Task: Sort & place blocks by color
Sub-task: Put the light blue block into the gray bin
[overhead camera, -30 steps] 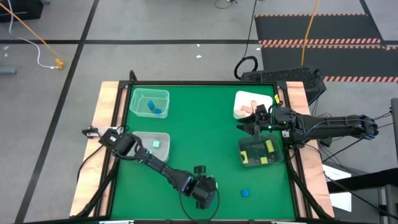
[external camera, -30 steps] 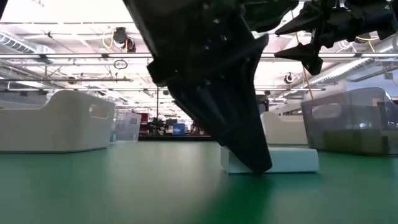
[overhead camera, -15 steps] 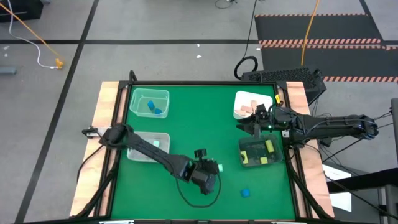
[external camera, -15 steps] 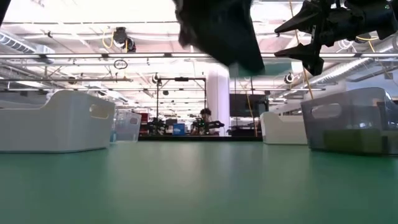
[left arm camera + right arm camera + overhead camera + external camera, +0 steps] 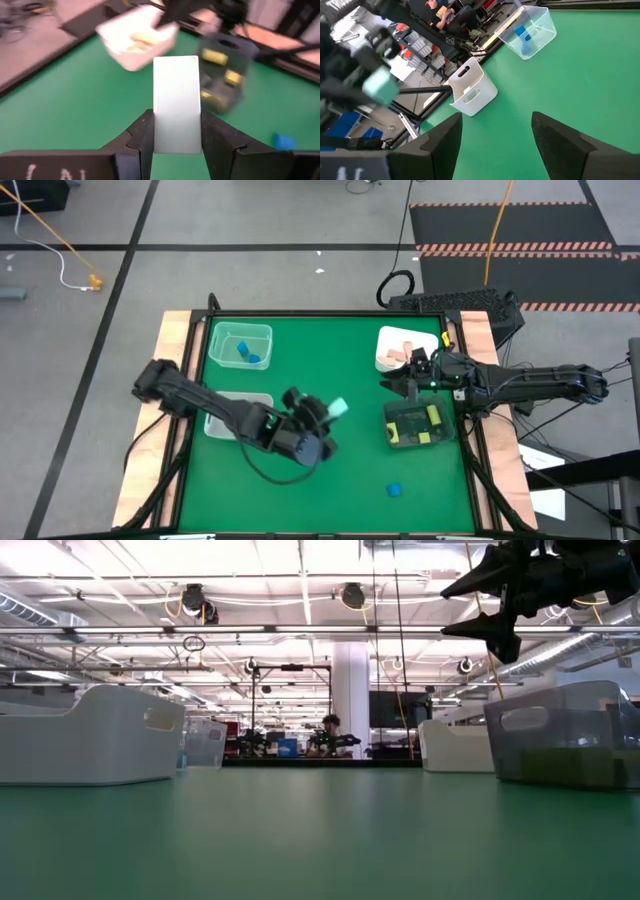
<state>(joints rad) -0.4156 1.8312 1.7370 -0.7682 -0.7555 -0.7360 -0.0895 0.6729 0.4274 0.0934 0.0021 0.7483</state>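
My left gripper [image 5: 326,413] hovers over the middle of the green table, shut on a mint-teal bar block [image 5: 338,408], which stands in the middle of the left wrist view [image 5: 176,100]. My right gripper [image 5: 400,385] waits open above the table's right side, between the white tray and the dark tray; its spread fingers show in its wrist view [image 5: 496,120] and in the low view [image 5: 500,590]. One blue block [image 5: 396,490] lies flat on the table near the near edge. My left gripper pinches the mint-teal bar by its two long sides [image 5: 160,135] between the two fingers [image 5: 142,137]. The fingers lie along the bar, and its free end [image 5: 176,65] juts out past the fingertips. The bar is lifted clear of the table.
A clear tray [image 5: 240,347] with blue blocks sits at the far left. A pale tray [image 5: 228,420] with a mint block lies under my left arm. The white tray [image 5: 392,340] holds tan blocks; the dark tray [image 5: 392,438] holds yellow-green ones. Green table surface lies between.
My left gripper, shut on the mint-teal bar, has risen from the table near its near edge and moved toward the far edge and slightly left. The bar, resting on the table a second ago, is lifted clear and has left the low view.
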